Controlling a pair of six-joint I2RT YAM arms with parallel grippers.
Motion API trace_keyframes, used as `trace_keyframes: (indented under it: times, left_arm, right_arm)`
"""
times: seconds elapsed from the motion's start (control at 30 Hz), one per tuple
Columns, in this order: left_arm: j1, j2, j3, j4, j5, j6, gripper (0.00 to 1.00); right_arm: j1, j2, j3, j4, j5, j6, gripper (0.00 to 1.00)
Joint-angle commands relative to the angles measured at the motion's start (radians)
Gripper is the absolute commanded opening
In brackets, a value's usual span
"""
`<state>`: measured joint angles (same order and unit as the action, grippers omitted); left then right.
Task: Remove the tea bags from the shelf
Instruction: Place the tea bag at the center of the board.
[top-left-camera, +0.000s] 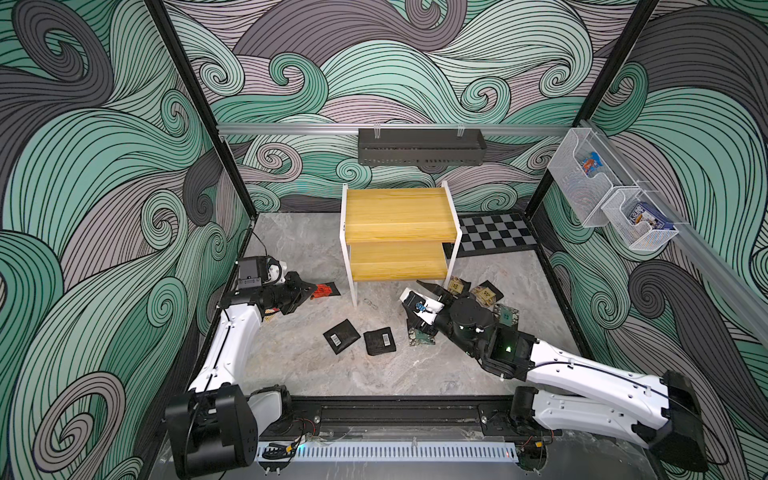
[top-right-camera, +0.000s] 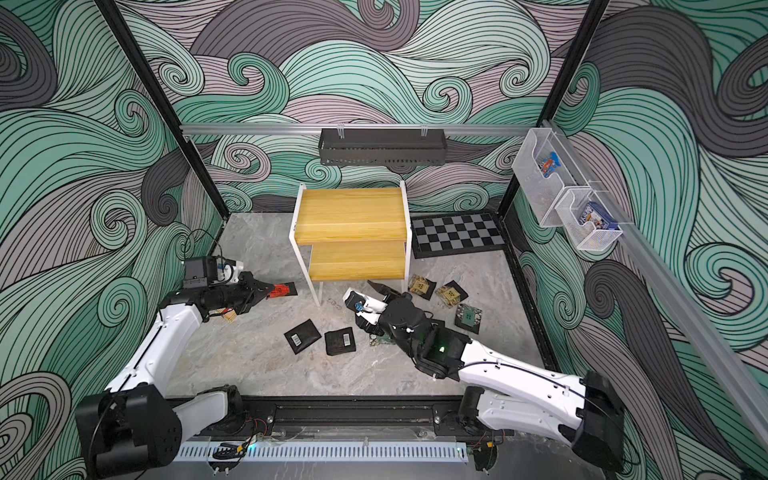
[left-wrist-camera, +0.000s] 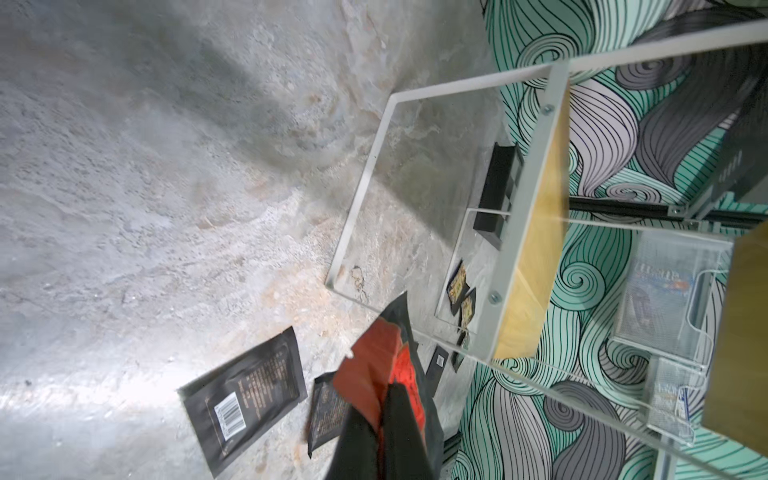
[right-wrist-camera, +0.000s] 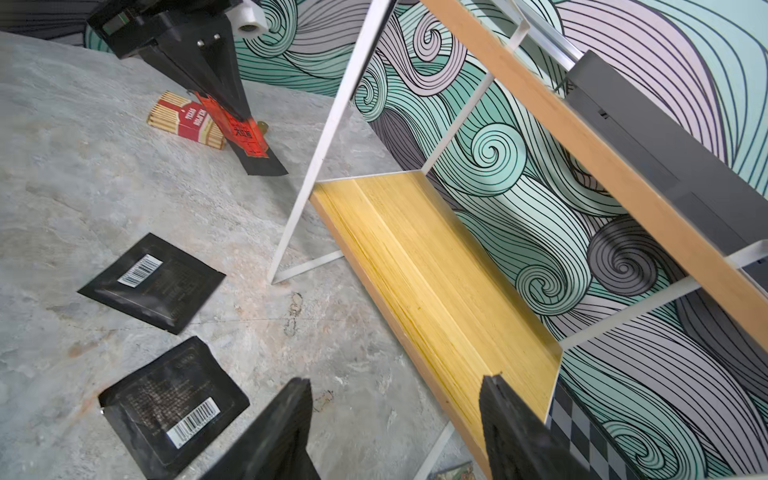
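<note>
**Red-faced black tea bag (top-left-camera: 324, 289) held clear of the shelf (top-left-camera: 395, 212)**

The flat square red-faced black tea bag (right-wrist-camera: 249, 137) is pinched between the closed fingers of the left gripper (top-left-camera: 313, 289), low over the grey marbled bench (top-left-camera: 316, 374) and just left of the shelf's front left leg. It hangs tilted. Whether its lower corner touches the bench cannot be told.

The small two-tier shelf (top-right-camera: 351, 212), yellow wooden boards in a white metal frame, stands at the back middle of the bench. Every other sachet in view lies on the bench. Two barcode-labelled black tea bags (top-left-camera: 341, 336) (top-left-camera: 379, 341) lie side by side in front of the shelf. Two tan-faced tea bags (top-left-camera: 456, 286) (top-left-camera: 484, 294) lie by its front right leg. A teal-faced tea bag (top-left-camera: 507, 318) lies beside the right arm.

The right gripper (right-wrist-camera: 397, 379) sits in front of the lower board's front edge, near the right leg. Its jaws are spread wide with nothing between them.

A red-and-tan striped box (right-wrist-camera: 183, 120) lies on the bench below the left gripper. A black-and-grey chequered mat (top-left-camera: 494, 235) lies to the right of the shelf, a long black wall tray (top-left-camera: 419, 147) hangs above it, and white wire baskets (top-left-camera: 582, 183) hang on the right wall.
</note>
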<state>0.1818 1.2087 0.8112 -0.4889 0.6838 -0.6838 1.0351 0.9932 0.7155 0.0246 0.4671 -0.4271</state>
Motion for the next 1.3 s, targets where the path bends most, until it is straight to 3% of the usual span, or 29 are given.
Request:
trace_keyframes:
  times: [0.0,0.6,1.03,1.27]
  left_arm:
    - [-0.007,0.076,0.024,0.109,-0.043,-0.011,0.06]
    - [-0.103,0.455,0.204,0.182,-0.219,0.055,0.12]
    - [-0.136,0.615,0.299,0.173,-0.28,0.136,0.15]
    - [-0.136,0.612,0.31,0.141,-0.313,0.164,0.3]
  right_arm:
    - [-0.018,-0.037,-0.019,-0.026,0.029,0.069,0.69]
    - [-0.046,-0.172,-0.1,-0.076,0.058,0.163,0.77]
    - [-0.046,-0.197,-0.106,-0.098,0.065,0.176,0.79]
    - [-0.046,-0.194,-0.104,-0.098,0.069,0.174,0.82]
